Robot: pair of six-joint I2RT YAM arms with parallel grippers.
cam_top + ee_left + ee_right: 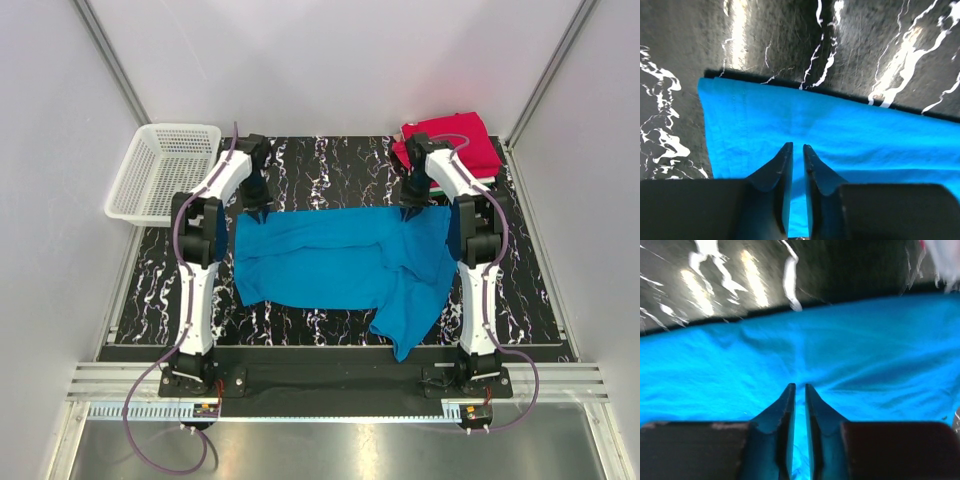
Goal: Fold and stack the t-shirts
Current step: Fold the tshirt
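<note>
Blue t-shirt [340,260] spread flat, left end effector [794,146] and right end effector [798,385] tipped down at its far edge, both narrowly parted

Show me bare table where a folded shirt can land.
Freest: the far strip of mat between the basket and the red stack, beyond the blue t-shirt. Also the near-left strip before the shirt. Crowded: the middle and the far-right corner.

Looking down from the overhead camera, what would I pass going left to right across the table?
white mesh basket → left arm → blue t-shirt → right arm. The red folded shirts overlap the right arm in this view, so they are left out.
</note>
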